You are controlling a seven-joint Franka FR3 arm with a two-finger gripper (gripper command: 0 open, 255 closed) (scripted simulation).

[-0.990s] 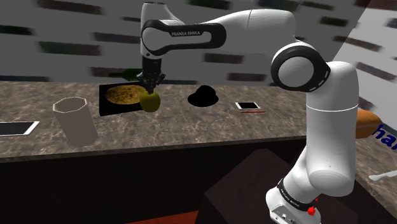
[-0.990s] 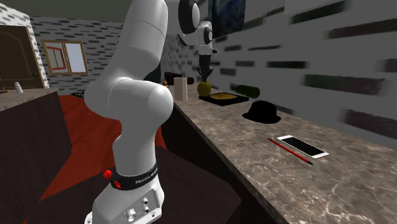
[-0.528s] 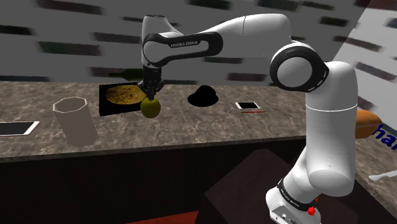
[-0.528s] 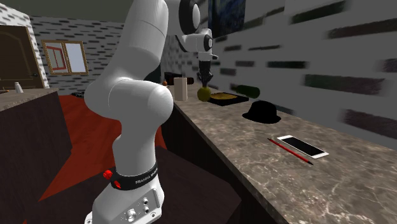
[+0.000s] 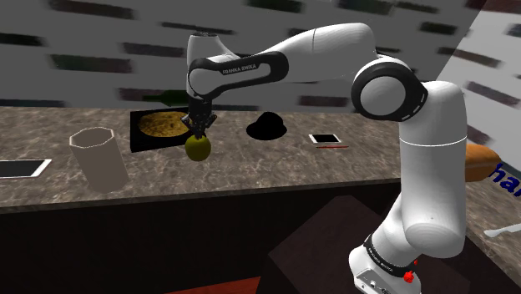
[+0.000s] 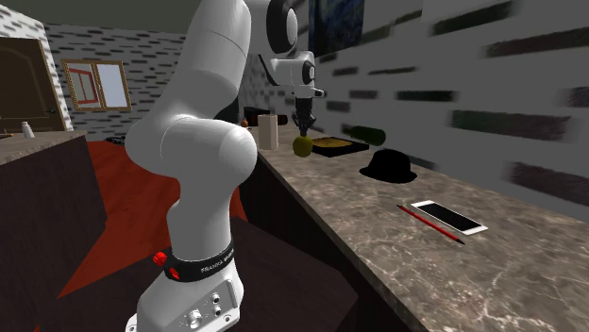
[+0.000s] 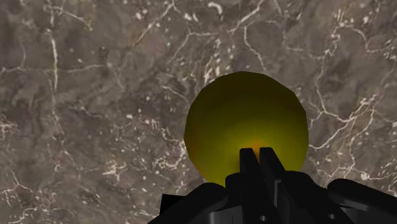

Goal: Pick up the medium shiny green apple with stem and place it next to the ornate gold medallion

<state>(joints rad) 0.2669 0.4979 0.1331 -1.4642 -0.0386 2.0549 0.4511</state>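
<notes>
A yellow-green apple (image 5: pixel 197 148) hangs under my gripper (image 5: pixel 199 134), low over the dark marble counter (image 5: pixel 275 167). It is just in front of the near right corner of a black square tray (image 5: pixel 139 142) that holds the gold medallion (image 5: pixel 163 124). In the wrist view the two fingers (image 7: pixel 256 159) are pressed close together at the top of the apple (image 7: pixel 245 124), gripping it at the stem. From the second exterior view, the apple (image 6: pixel 302 146) is a little nearer the counter's front edge than the tray (image 6: pixel 332 143).
A white faceted cup (image 5: pixel 98 157) stands toward the shoulder view's left, with a white phone (image 5: pixel 21 168) beyond it. A black hat (image 5: pixel 267 127) and a phone with a red pen (image 5: pixel 324 139) lie to the right. A dark green bottle (image 5: pixel 171 97) lies behind the tray.
The gripper has carried the apple down and toward the counter's front edge, from beside the tray's corner to a lower spot just in front of it.
</notes>
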